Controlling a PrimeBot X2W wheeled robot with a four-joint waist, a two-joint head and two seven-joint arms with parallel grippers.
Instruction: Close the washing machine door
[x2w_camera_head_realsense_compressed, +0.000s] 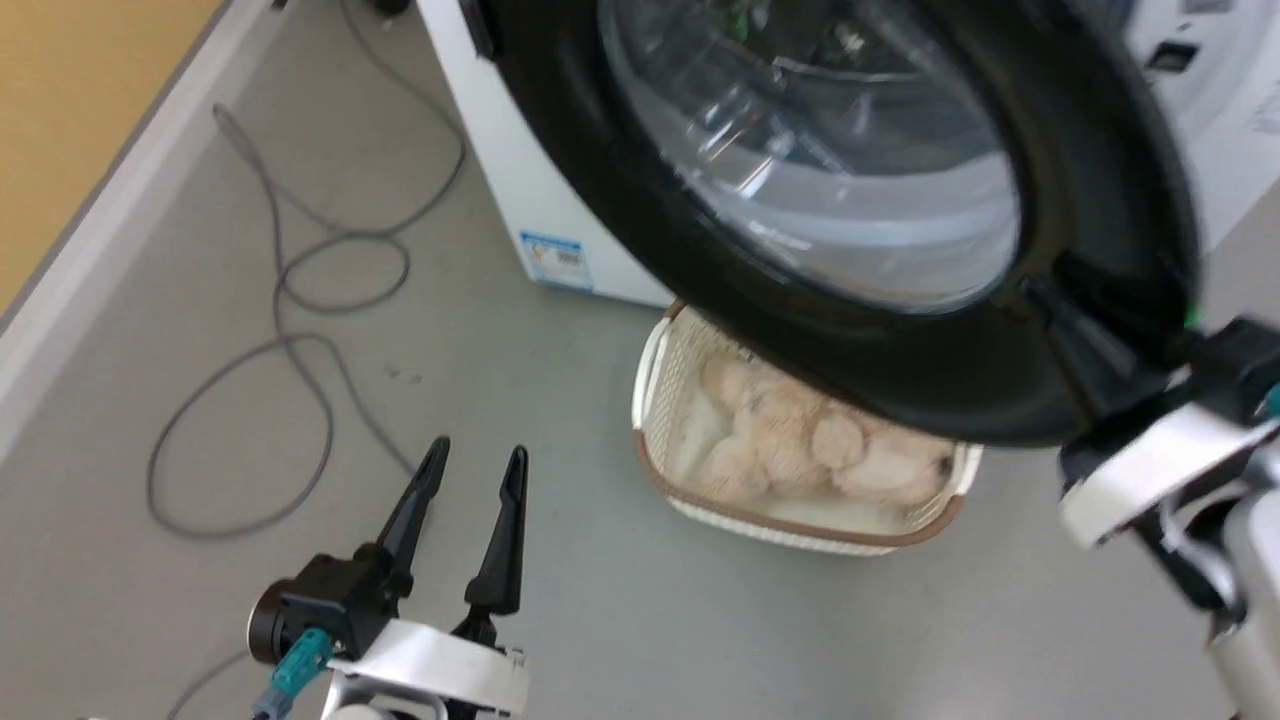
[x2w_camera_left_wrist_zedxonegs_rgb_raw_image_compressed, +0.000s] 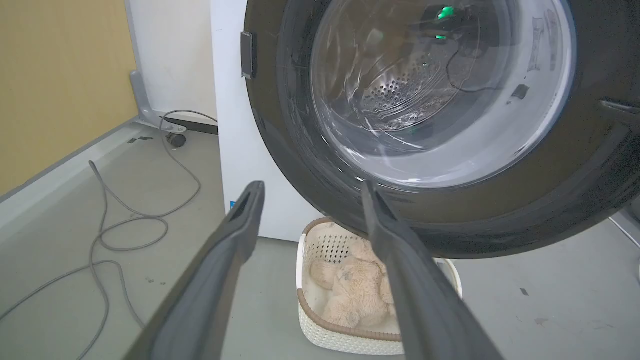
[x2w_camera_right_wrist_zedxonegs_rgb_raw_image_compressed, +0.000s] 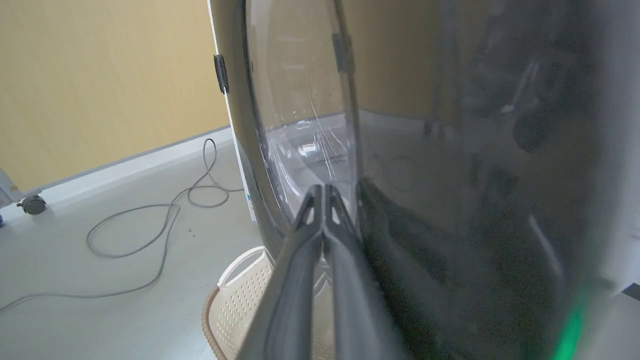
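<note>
The washing machine door (x2w_camera_head_realsense_compressed: 900, 380), a black-rimmed disc with a bulging clear glass bowl, hangs partly open across the top of the head view. Behind it stands the white washing machine (x2w_camera_head_realsense_compressed: 500, 170) with its small blue label (x2w_camera_head_realsense_compressed: 552, 258). My right gripper (x2w_camera_head_realsense_compressed: 1035, 290) is shut with nothing between its fingers, which lie against the lower right of the door's rim (x2w_camera_right_wrist_zedxonegs_rgb_raw_image_compressed: 450, 200), tips (x2w_camera_right_wrist_zedxonegs_rgb_raw_image_compressed: 322, 192) near the glass. My left gripper (x2w_camera_head_realsense_compressed: 475, 460) stands open well above the floor, short of the door (x2w_camera_left_wrist_zedxonegs_rgb_raw_image_compressed: 500, 215). Through the glass I see the steel drum (x2w_camera_left_wrist_zedxonegs_rgb_raw_image_compressed: 400, 95).
A white plastic basket (x2w_camera_head_realsense_compressed: 800, 525) holding a beige plush toy (x2w_camera_head_realsense_compressed: 790, 440) sits on the floor right under the door. Grey cables (x2w_camera_head_realsense_compressed: 300, 300) loop over the floor to the left, beside a pale skirting and a yellow wall (x2w_camera_head_realsense_compressed: 80, 100).
</note>
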